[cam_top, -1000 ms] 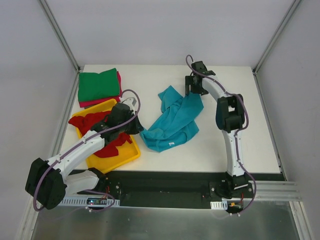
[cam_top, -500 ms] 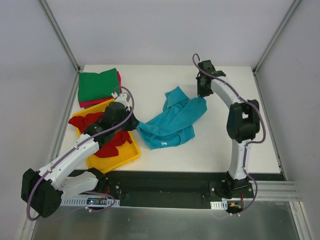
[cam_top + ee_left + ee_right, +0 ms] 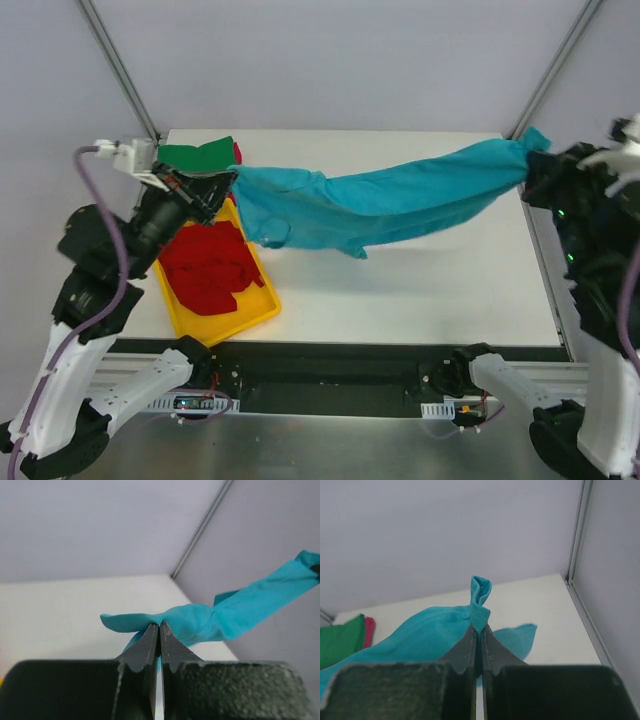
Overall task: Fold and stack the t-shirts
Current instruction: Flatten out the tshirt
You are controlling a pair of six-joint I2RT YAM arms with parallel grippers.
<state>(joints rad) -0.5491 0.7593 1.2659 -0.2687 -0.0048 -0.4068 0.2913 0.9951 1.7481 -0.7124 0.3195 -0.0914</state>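
Note:
The teal-blue t-shirt (image 3: 390, 205) hangs stretched in the air across the table, from left to right. My left gripper (image 3: 228, 180) is raised at the left and shut on one end of the teal shirt (image 3: 190, 622). High at the right edge, my right gripper (image 3: 535, 160) is shut on the other end of the teal shirt (image 3: 420, 635). A folded green t-shirt (image 3: 195, 155) lies at the far left on a magenta-pink one (image 3: 237, 152). Crumpled red t-shirts (image 3: 205, 265) fill the yellow tray (image 3: 240, 315).
The yellow tray sits at the front left of the white table (image 3: 430, 290). Grey walls and metal frame posts (image 3: 120, 70) close in the table on three sides. Both arms (image 3: 85, 280) stand tall at the table's sides.
Both arms have risen and moved apart, lifting the teal shirt off the table and pulling it out long. The right gripper has shut on its end.

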